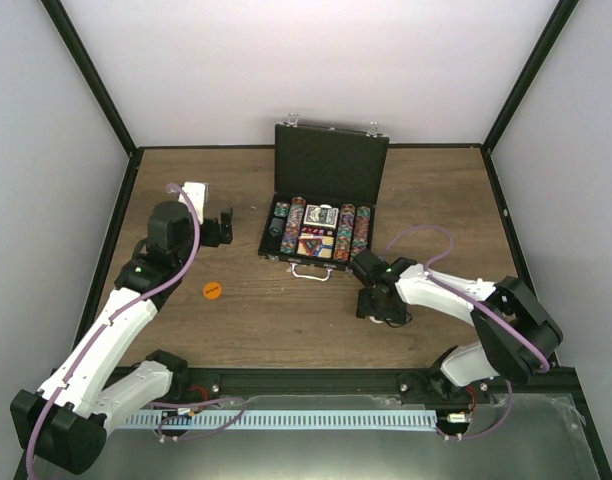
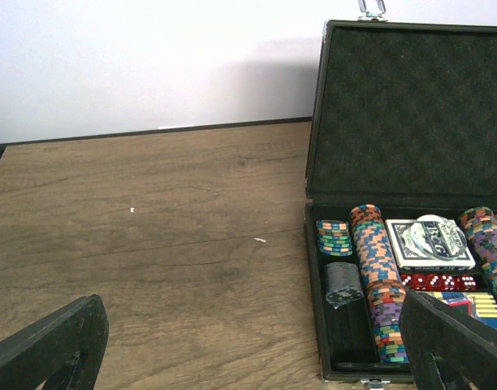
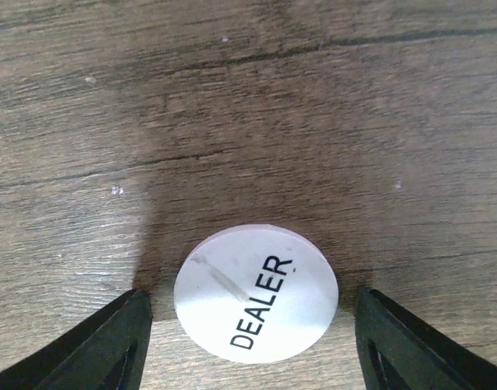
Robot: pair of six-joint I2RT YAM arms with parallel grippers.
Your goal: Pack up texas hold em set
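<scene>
Right wrist: right hand [image 3: 250, 329] straddles the white DEALER disc [image 3: 257, 291], which lies flat on the table [image 3: 232, 97]; fingers apart, gripping nothing.
Risk: the thin disc may skid or slip if pinched off-centre. The open case [image 1: 331, 165], mid-table, holds chip rows [image 1: 294, 225], card deck [image 1: 321, 215] and red dice [image 2: 431, 282]. Left hand [image 1: 224, 228] wide open, empty. Orange disc [image 1: 212, 290] loose on the table.

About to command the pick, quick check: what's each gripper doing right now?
Left gripper: open, holding nothing.
Right gripper: open, straddling the white DEALER button, not touching it.

Dealer disc [image 3: 257, 292] lies between fingers [image 3: 94, 349].
</scene>
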